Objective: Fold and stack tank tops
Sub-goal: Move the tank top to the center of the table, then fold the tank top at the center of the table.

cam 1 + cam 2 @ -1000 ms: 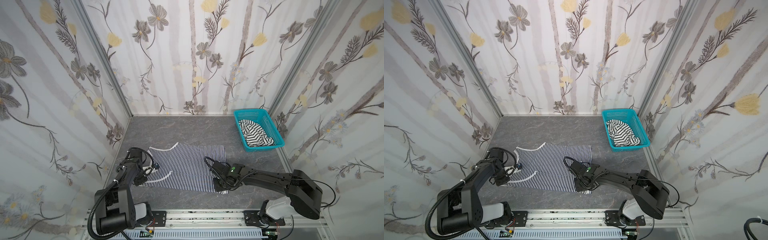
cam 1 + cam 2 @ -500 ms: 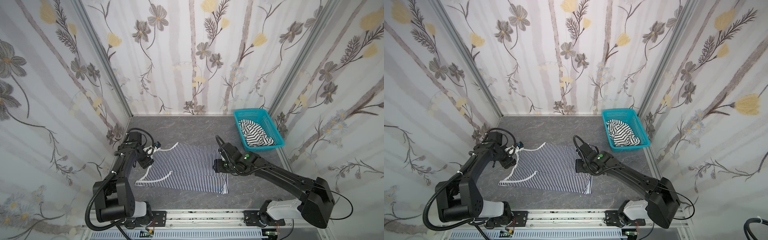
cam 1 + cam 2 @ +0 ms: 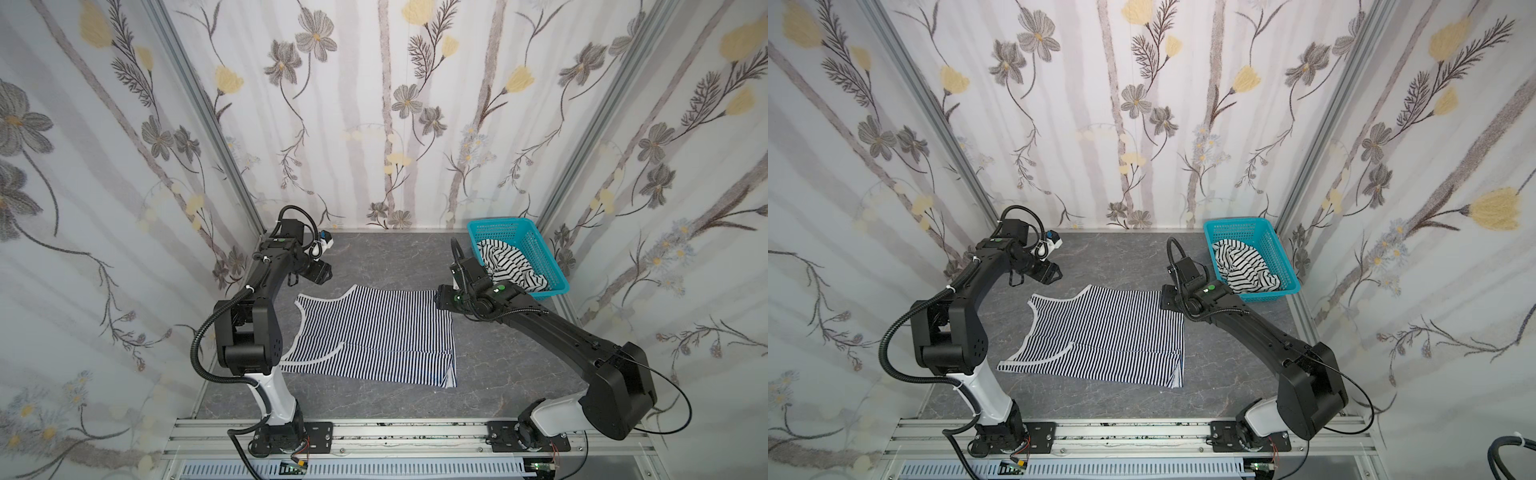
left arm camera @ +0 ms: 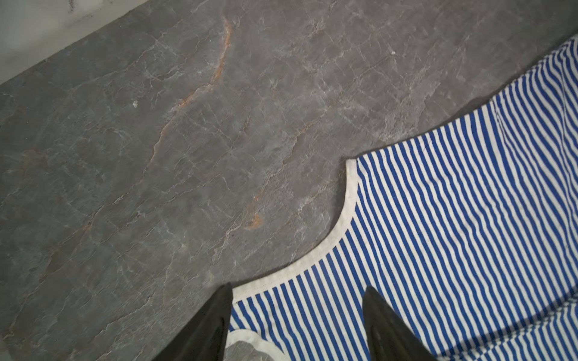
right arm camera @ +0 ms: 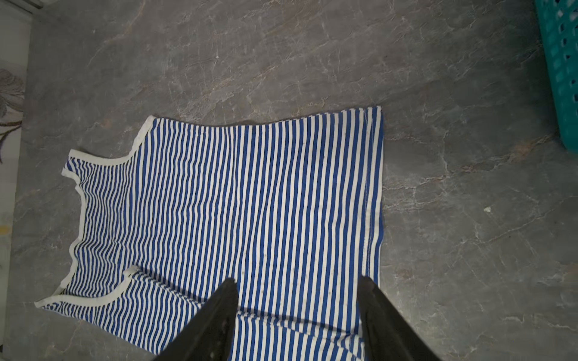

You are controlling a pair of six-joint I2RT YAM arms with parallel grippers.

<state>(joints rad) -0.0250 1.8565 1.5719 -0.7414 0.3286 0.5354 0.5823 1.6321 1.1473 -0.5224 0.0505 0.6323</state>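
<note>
Starting at the front, the metal rail (image 3: 374, 432) is carrying both arm bases, and the grey marbled table (image 3: 511, 374) is stretching away behind it; the navy-striped tank top (image 3: 374, 332) is lying spread flat in the middle of that table, straps pointing towards the left arm's side, hem towards the right arm's side; a flap along its near edge is lying doubled over onto the body, with the white trim (image 3: 311, 362) curving along the near armhole; moving up, the left claw (image 3: 320, 272) is hanging over the far strap corner; in the left wrist view the left claw (image 4: 298, 286) is showing spread wide, its dark fingers (image 4: 215, 322) standing apart, with only striped cloth and trim below and nothing pinched; across the way, the right claw (image 3: 441, 297) is hovering at the far hem corner; in the right wrist view the right claw (image 5: 298, 278) is gaping open too, empty, with nearly the whole top lying beneath it; further back on the right arm's side, the teal basket (image 3: 548, 266) is sitting by the back corner, apart from the flat top; the black-striped tank top (image 3: 507, 266) is lying crumpled inside it; behind everything, the flowered wall (image 3: 374, 124) is closing off the scene.
</note>
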